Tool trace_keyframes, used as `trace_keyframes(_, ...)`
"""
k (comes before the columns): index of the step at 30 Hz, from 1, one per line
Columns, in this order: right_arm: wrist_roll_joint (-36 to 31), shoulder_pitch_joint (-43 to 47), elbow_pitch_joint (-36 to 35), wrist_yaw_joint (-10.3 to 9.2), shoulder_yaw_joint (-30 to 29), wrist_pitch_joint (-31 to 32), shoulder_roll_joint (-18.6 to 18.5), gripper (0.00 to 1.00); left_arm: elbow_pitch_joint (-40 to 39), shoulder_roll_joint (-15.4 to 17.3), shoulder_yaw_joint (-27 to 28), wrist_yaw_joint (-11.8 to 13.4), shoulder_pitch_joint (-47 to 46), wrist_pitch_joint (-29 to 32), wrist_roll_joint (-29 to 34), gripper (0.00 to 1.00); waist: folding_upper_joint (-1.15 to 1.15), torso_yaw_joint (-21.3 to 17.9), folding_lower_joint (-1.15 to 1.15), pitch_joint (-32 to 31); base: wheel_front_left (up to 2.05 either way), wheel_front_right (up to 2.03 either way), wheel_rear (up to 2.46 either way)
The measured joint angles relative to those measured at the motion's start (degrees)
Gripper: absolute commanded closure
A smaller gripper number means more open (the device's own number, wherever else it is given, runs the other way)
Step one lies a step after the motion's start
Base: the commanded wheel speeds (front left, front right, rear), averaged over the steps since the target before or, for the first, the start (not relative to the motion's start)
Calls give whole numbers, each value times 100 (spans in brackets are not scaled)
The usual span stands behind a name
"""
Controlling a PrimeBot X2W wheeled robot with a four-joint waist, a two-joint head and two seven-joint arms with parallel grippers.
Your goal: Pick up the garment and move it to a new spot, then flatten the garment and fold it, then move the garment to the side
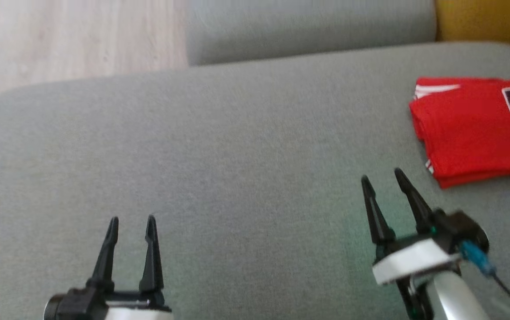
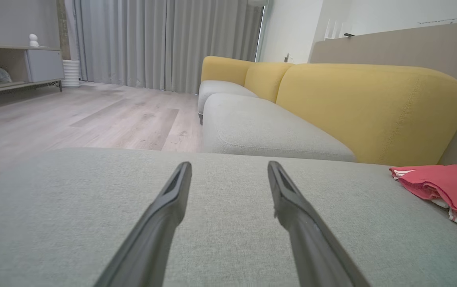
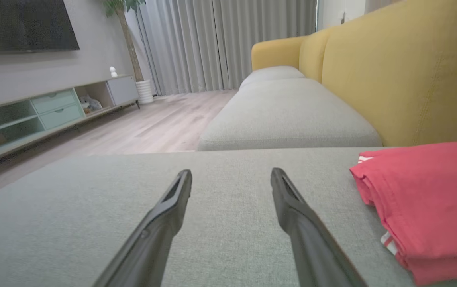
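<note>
As the folded red garment (image 1: 472, 133) lies at the right edge of the frame on a grey sofa cushion (image 1: 237, 155), the left gripper (image 1: 132, 218) at lower left and the right gripper (image 1: 382, 174) at lower right sit apart from it. Both have their dark fingers (image 1: 105, 254) spread, gripping nothing.

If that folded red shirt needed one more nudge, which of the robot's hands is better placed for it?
Right. The right hand is open, close to the red shirt at that end of the grey cushion. The left hand, also open, is far across the cushion from it.
</note>
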Motion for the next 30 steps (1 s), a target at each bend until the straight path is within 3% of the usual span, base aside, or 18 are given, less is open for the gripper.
trace_keyframes(9, 59, 1050, -432, 0, -160, -14, 57, 0, 42, 3, 60, -60, 304, 0, 200, 0, 0, 101, 1, -544, 0, 0, 0)
trace_keyframes(27, 103, 1133, -407, 0, 24, -14, 77, 0, 202, 3, 256, 204, 543, 0, 220, 0, 0, -201, 2, -680, 0, 0, 0)
trace_keyframes(28, 103, 1133, -407, 0, 24, -14, 77, 100, 202, 3, 256, 204, 543, 0, 220, 100, 0, -201, 2, -680, 0, 0, 0)
trace_keyframes(30, 103, 1174, -261, 0, 25, -8, 77, 100, 355, -2, 240, 199, 546, 2, 214, 100, 0, -208, 2, -679, 0, 0, 0)
